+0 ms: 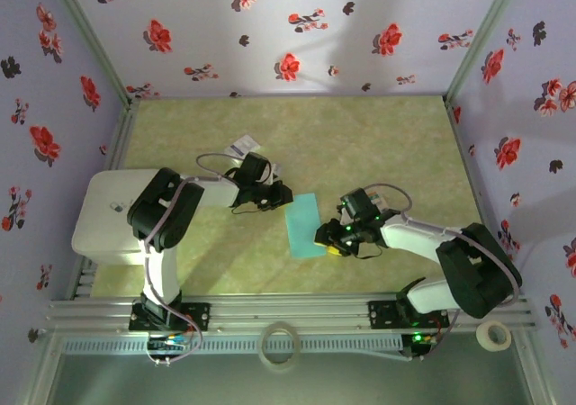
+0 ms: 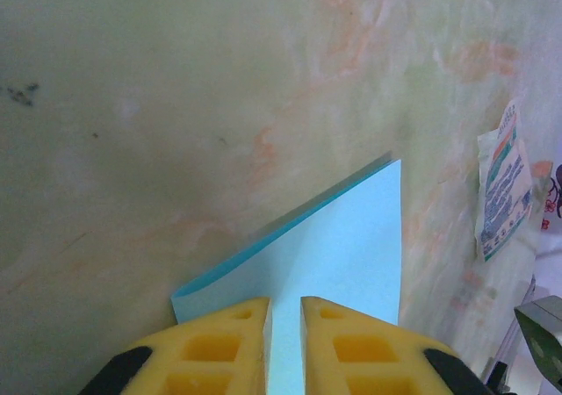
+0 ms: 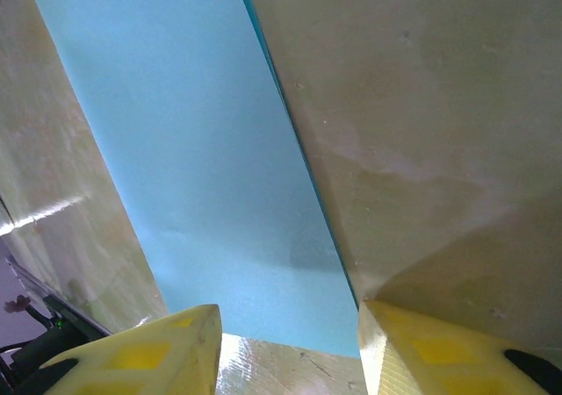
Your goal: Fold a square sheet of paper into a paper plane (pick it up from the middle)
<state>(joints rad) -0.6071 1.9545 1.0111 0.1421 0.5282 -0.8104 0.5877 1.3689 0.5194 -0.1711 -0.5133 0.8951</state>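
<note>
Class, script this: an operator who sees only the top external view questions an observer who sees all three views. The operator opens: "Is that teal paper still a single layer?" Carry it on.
Observer: No. The left wrist view shows the square sheet of paper with two stacked edges, so it is folded over.
Operator: How do the left fingers stand?
Observer: The left fingers are nearly together, with teal showing in the slit. I cannot confirm a pinch.
Operator: And the right?
Observer: The right fingers stand wide apart, with the paper's short end just ahead of the gap.
</note>
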